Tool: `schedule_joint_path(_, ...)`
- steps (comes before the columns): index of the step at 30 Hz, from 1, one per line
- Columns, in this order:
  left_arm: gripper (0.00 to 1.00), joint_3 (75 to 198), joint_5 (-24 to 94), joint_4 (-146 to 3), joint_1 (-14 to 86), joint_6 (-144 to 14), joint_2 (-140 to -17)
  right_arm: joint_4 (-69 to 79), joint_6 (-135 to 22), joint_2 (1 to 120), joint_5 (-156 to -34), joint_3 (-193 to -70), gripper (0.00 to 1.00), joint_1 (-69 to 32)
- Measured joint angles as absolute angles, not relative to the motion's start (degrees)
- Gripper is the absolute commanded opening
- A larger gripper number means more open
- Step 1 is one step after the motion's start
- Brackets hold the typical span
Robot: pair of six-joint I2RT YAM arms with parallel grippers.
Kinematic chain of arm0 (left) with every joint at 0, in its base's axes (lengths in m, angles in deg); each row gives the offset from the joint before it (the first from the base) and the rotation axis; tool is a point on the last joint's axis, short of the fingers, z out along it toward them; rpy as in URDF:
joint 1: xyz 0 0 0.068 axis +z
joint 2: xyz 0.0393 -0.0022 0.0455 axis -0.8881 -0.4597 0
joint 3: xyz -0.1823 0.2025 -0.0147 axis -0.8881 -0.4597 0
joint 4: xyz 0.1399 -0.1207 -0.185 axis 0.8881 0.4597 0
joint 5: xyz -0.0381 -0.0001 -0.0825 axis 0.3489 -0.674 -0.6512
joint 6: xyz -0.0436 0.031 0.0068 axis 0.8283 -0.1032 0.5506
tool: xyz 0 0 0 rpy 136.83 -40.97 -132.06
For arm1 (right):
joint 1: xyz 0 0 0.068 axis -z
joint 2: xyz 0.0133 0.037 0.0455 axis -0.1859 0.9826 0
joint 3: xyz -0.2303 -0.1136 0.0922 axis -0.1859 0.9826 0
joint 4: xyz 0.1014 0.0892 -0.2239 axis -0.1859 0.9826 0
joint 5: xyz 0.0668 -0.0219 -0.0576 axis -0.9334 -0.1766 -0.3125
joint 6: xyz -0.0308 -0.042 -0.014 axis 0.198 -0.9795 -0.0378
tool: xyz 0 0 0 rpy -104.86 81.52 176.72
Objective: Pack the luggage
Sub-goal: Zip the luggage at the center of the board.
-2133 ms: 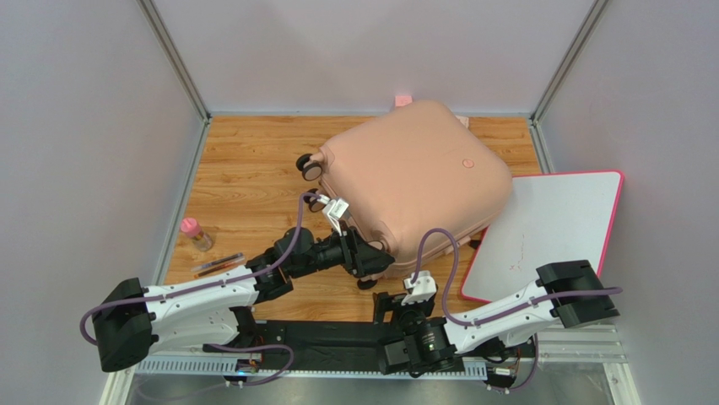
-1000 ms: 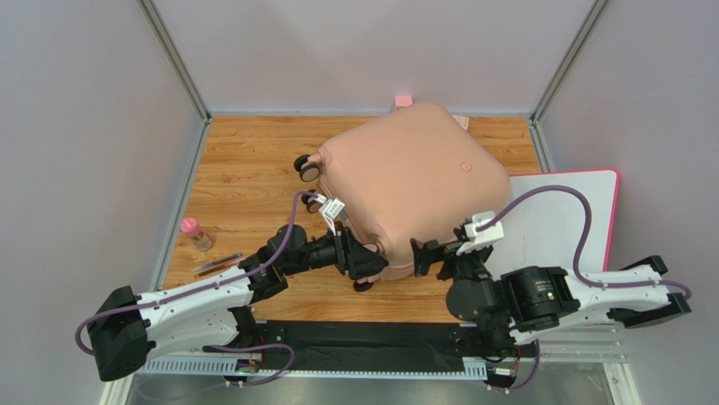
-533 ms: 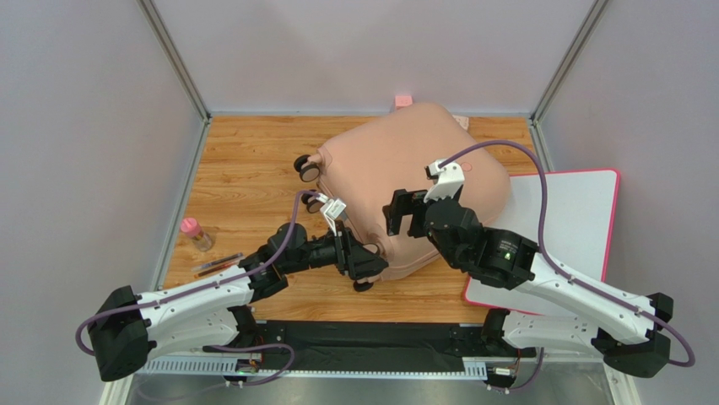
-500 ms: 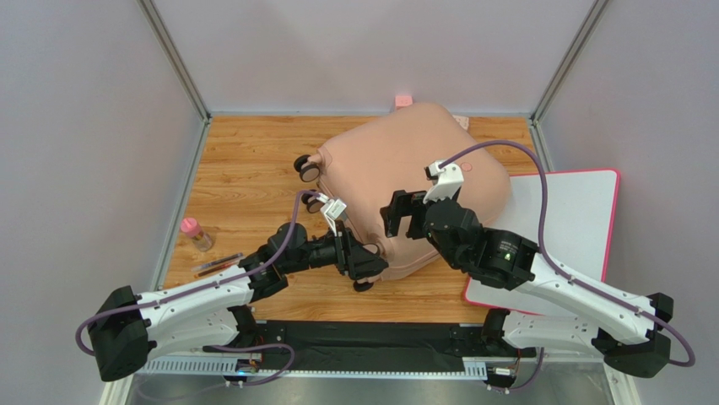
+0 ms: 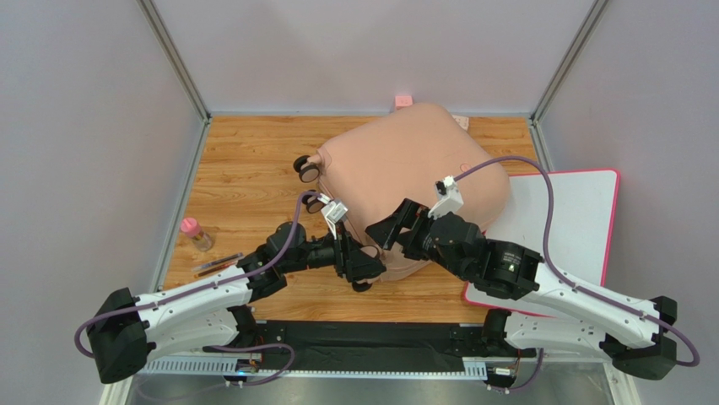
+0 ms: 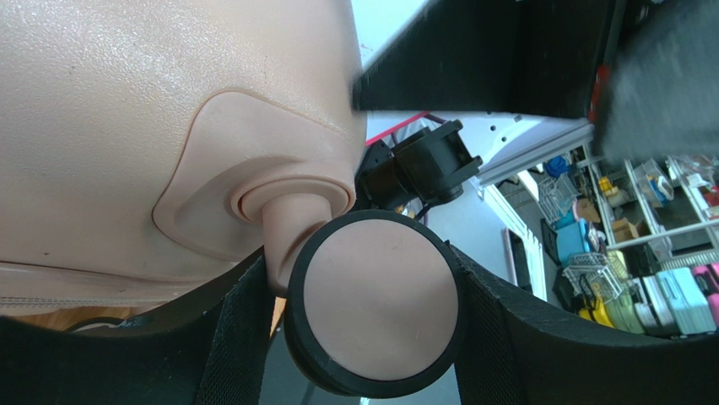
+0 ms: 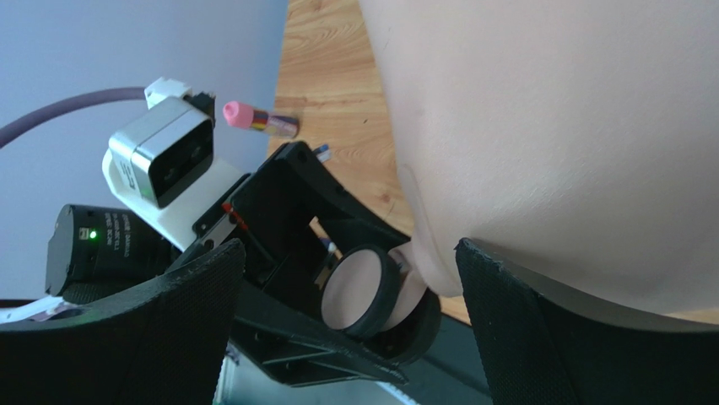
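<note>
The luggage (image 5: 413,169) lies closed on the wooden table, its pale pink shell (image 6: 169,101) facing up. My left gripper (image 5: 363,266) is shut on the caster wheel (image 6: 375,304) at the near-left corner, with a finger (image 6: 506,329) pressed against each side of it. My right gripper (image 5: 392,229) hovers open at the luggage's near edge, pointing left towards that wheel (image 7: 359,287). Nothing sits between its fingers (image 7: 169,329). The shell (image 7: 574,126) runs beside its right finger. Two more wheels (image 5: 304,167) show on the left side.
A flat white board with a pink rim (image 5: 557,228) lies to the right, partly under the luggage and my right arm. A small pink-capped bottle (image 5: 196,234) and thin pens (image 5: 218,266) sit at the left edge. Grey walls enclose the table.
My right arm swung up from the near right, passed over the luggage, and came to its near edge facing the left gripper. The left gripper has stayed on the wheel.
</note>
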State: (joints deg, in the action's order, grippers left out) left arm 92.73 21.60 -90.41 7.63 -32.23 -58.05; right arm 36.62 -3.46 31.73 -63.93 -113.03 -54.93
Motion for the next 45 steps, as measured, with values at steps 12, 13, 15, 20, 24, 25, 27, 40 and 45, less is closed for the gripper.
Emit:
schedule_joint_path(12, 0.44, 88.5, 24.8, -93.6, 7.5, -28.8, -53.7, 41.5, 13.7, 33.8, -60.5, -108.9, 0.96, -63.0)
schedule_joint_path(13, 0.44, 88.4, 25.0, -93.6, 7.5, -28.8, -53.4, 42.3, 14.7, 33.8, -60.0, -108.6, 0.96, -63.2)
schedule_joint_path(15, 0.44, 88.1, 25.5, -93.6, 7.3, -28.8, -53.0, 43.1, 16.4, 33.8, -59.2, -108.3, 0.96, -63.4)
schedule_joint_path(20, 0.45, 87.6, 25.7, -94.5, 7.2, -28.3, -53.0, 42.4, 19.3, 33.9, -57.8, -107.2, 0.97, -63.5)
schedule_joint_path(24, 0.45, 87.1, 25.7, -95.6, 7.2, -28.0, -53.0, 40.3, 20.5, 35.6, -57.3, -106.7, 0.96, -63.5)
schedule_joint_path(25, 0.46, 86.9, 25.7, -96.0, 7.2, -27.8, -53.0, 39.6, 20.9, 36.4, -57.3, -106.7, 0.95, -63.5)
schedule_joint_path(27, 0.46, 86.5, 25.6, -96.6, 7.2, -27.8, -52.9, 38.4, 21.8, 37.5, -57.2, -106.6, 0.94, -63.7)
schedule_joint_path(40, 0.53, 84.1, 24.9, -99.9, 7.1, -28.1, -52.2, 36.4, 25.0, 38.6, -54.7, -106.7, 0.67, -65.8)
schedule_joint_path(45, 0.61, 84.0, 24.5, -99.9, 7.2, -29.7, -52.0, 36.1, 27.2, 38.9, -53.8, -106.7, 0.37, -66.1)
